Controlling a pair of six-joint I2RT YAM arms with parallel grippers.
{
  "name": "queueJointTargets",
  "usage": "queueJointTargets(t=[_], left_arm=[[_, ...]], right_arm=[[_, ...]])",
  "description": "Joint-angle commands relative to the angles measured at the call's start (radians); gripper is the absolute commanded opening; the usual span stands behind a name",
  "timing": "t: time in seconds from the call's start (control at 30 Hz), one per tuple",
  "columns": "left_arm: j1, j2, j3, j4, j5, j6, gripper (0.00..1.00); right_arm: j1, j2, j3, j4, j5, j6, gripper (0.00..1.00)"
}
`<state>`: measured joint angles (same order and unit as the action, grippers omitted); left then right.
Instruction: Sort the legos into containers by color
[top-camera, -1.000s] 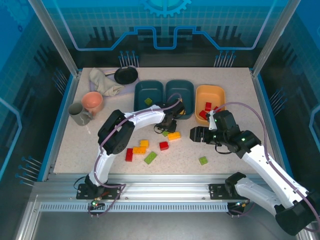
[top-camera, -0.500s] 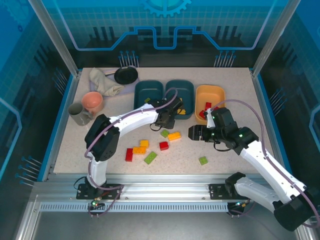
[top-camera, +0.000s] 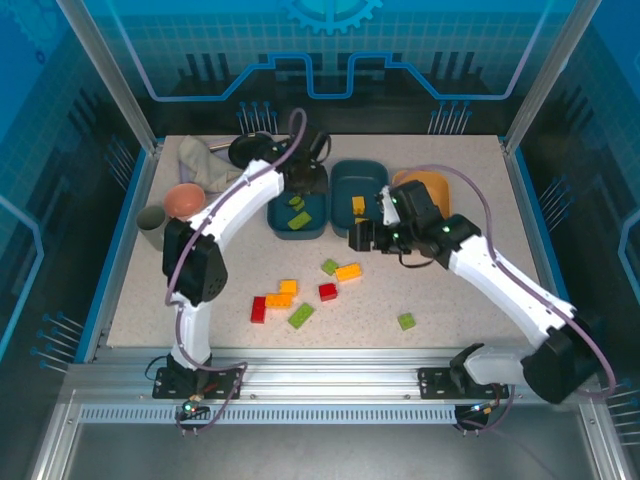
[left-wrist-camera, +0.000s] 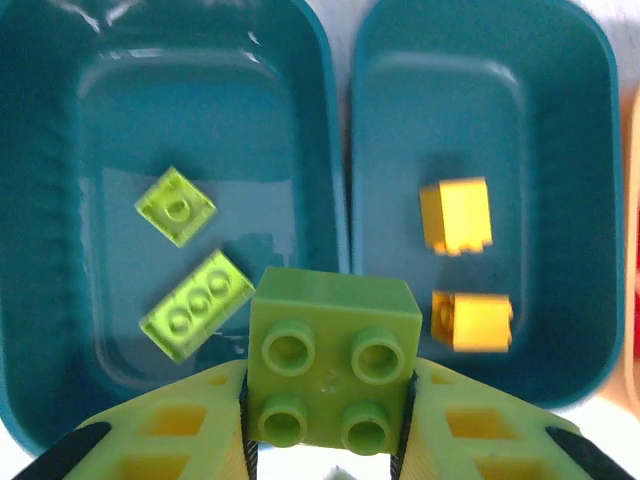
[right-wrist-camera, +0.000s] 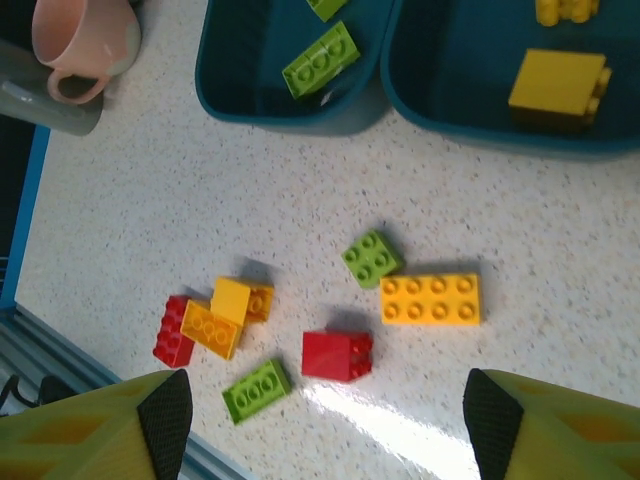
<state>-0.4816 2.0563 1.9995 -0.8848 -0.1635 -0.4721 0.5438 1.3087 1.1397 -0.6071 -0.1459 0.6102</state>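
While the left gripper (left-wrist-camera: 325, 440) is clamped on a green brick (left-wrist-camera: 332, 360), that brick hangs over the right part of the left teal tub (left-wrist-camera: 60, 200). The tub's open floor lies farther left. The right gripper (right-wrist-camera: 325, 425) hovers above loose bricks (right-wrist-camera: 336, 355), fingers apart.

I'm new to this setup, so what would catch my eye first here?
The left pincer grips a green square four-stud plastic brick above the left dark teal plastic tub, where two green bricks lie. Loose red, green and yellow-orange bricks scatter the speckled table under the open right pincer.
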Motion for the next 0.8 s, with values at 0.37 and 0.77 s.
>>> queueJointTargets(t=[0.37, 0.77], left_arm=[[0.179, 0.447, 0.370, -0.041, 0.351, -0.111, 0.37], [0.182, 0.429, 0.380, -0.057, 0.343, -0.151, 0.67]], right_arm=[[0.004, 0.283, 0.288, -0.058, 0.000, 0.045, 0.74], [-0.010, 0.279, 0.276, -0.094, 0.030, 0.022, 0.74]])
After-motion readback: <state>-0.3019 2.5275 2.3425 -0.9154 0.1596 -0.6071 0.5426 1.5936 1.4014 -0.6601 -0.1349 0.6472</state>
